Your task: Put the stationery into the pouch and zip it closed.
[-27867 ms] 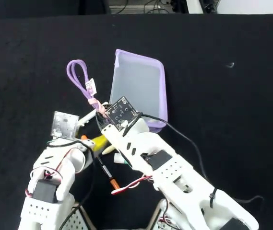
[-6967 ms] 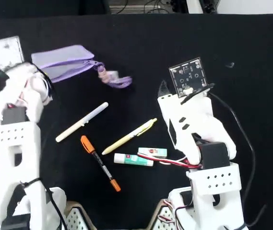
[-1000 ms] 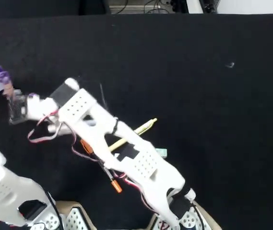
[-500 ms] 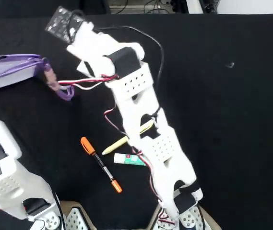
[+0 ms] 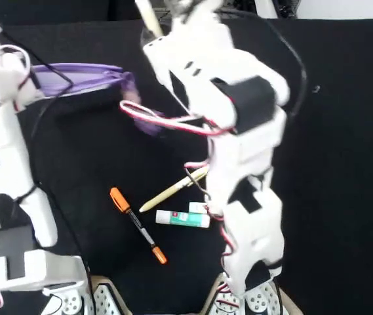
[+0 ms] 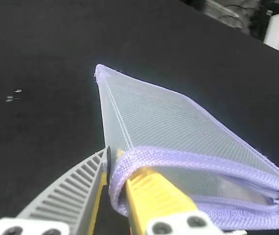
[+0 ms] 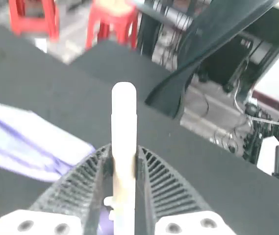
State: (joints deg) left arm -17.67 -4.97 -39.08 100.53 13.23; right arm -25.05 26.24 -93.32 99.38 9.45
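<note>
Now the right gripper, pinching the pen, should aim straight into the pouch the left gripper grips.

A see-through pouch with a soft purple zip edge is held by the left gripper. The purple edge is pinched between 1 yellow finger and 1 grey ribbed finger. 1 corner of the pouch is pointed away. A black table is seen behind it, with 2 tiny pale specks on it.
</note>
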